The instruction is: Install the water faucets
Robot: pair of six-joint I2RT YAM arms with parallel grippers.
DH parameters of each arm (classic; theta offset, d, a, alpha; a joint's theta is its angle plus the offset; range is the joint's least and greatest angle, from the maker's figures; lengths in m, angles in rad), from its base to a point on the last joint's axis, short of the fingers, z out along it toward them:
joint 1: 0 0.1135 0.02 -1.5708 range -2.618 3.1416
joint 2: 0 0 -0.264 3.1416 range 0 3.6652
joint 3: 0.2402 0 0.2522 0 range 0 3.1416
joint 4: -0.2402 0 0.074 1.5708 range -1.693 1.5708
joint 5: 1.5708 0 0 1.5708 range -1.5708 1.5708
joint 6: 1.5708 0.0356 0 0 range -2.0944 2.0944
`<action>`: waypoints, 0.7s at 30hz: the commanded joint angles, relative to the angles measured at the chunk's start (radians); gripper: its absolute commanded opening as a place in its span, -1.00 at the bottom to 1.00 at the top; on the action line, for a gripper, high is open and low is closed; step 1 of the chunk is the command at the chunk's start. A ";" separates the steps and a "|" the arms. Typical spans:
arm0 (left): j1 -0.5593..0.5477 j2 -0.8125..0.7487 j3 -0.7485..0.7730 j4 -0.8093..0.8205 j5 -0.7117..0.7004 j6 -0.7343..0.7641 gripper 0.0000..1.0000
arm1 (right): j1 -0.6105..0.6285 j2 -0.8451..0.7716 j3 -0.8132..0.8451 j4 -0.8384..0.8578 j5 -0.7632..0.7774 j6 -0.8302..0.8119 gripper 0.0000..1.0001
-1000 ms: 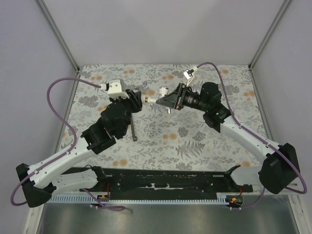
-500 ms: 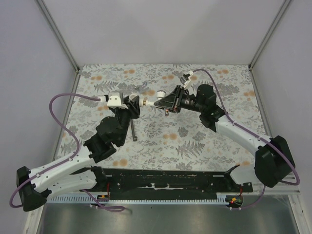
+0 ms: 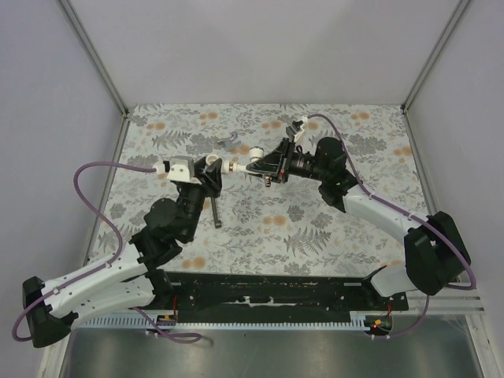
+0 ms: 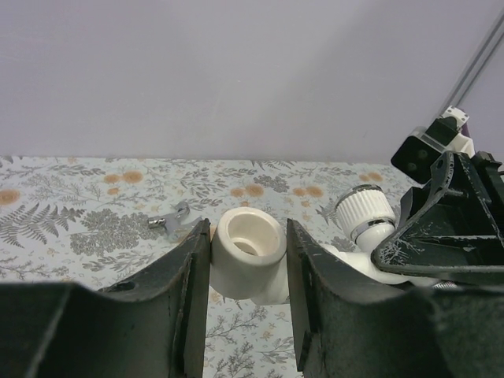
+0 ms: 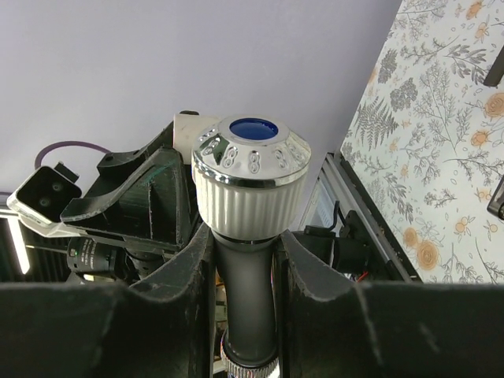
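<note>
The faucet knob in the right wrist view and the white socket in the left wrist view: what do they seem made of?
The faucet knob: likely matte white plastic, by its moulded ribs, topped by a mirror-bright ring, metal or plated plastic, and a glossy blue cap. The white socket: likely smooth cream plastic, thick-walled, faintly shiny.

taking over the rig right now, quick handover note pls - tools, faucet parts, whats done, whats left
Left tool: around the white socket piece, held above the table.
Right tool: shut on the faucet, gripping its stem below the ribbed knob.
The two pieces appear to meet end to end between the tools; how far they are seated cannot be told.
On the table: T-shaped tool and grey metal piece.
Done: both pieces lifted and brought together.
Left: finish the join, probably by turning one against the other.
</note>
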 commanded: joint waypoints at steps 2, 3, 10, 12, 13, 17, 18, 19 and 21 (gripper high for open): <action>-0.086 -0.014 0.022 -0.012 0.237 -0.069 0.27 | -0.011 0.025 0.034 0.055 0.154 -0.031 -1.00; -0.087 -0.019 0.039 -0.048 0.214 -0.086 0.45 | -0.012 0.025 0.036 0.053 0.146 -0.052 -1.00; -0.086 -0.008 0.235 -0.357 0.096 -0.233 0.99 | -0.027 0.017 0.033 0.058 0.145 -0.235 -1.00; -0.082 0.016 0.323 -0.500 0.038 -0.296 0.99 | -0.029 0.006 0.028 0.052 0.157 -0.331 -1.00; -0.082 0.038 0.376 -0.580 0.012 -0.325 0.99 | -0.034 -0.001 0.030 0.026 0.163 -0.390 -1.00; -0.049 0.145 0.587 -0.908 -0.019 -0.454 0.99 | -0.035 -0.034 0.030 -0.031 0.181 -0.627 -1.00; -0.017 0.175 0.648 -0.963 0.011 -0.483 0.99 | -0.034 -0.046 0.028 -0.034 0.181 -0.680 -1.00; 0.026 0.208 0.695 -1.040 0.068 -0.517 0.99 | -0.035 -0.052 0.028 -0.037 0.178 -0.723 -1.00; 0.129 0.266 0.762 -1.135 0.224 -0.578 0.99 | -0.035 -0.067 0.027 -0.042 0.163 -0.815 -1.00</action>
